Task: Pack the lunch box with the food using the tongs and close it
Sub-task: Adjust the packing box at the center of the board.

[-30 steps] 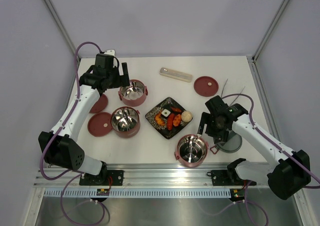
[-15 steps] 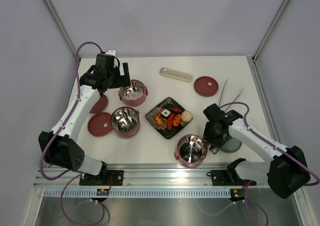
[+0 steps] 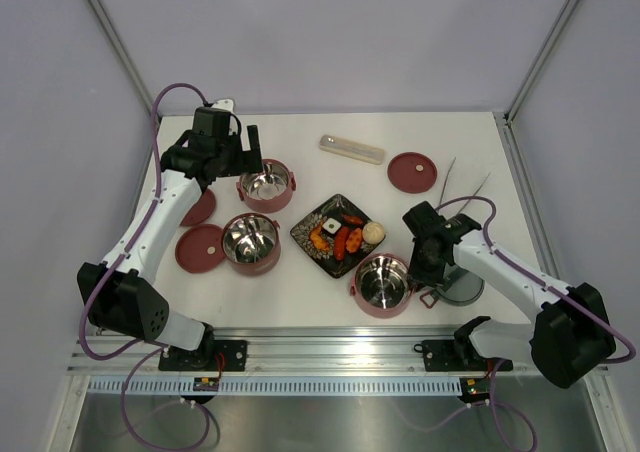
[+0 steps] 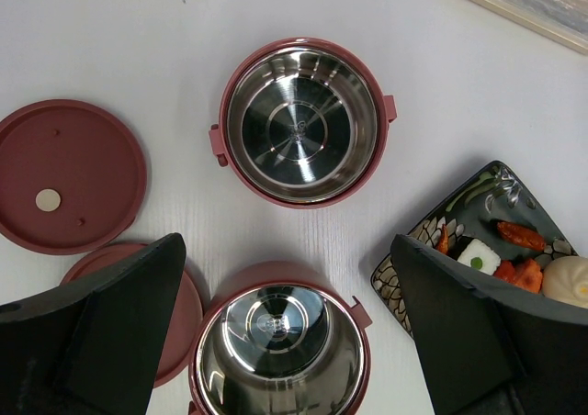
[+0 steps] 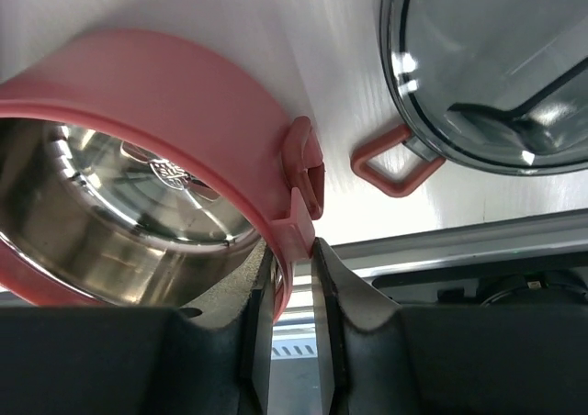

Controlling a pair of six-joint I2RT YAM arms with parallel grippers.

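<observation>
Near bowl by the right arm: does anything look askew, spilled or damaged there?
Nothing spilled or damaged. The right gripper pinches the rim of the near bowl beside its side tab. The bowl is empty; whether it sits flat I cannot tell. The grey lid lies beside it.
</observation>
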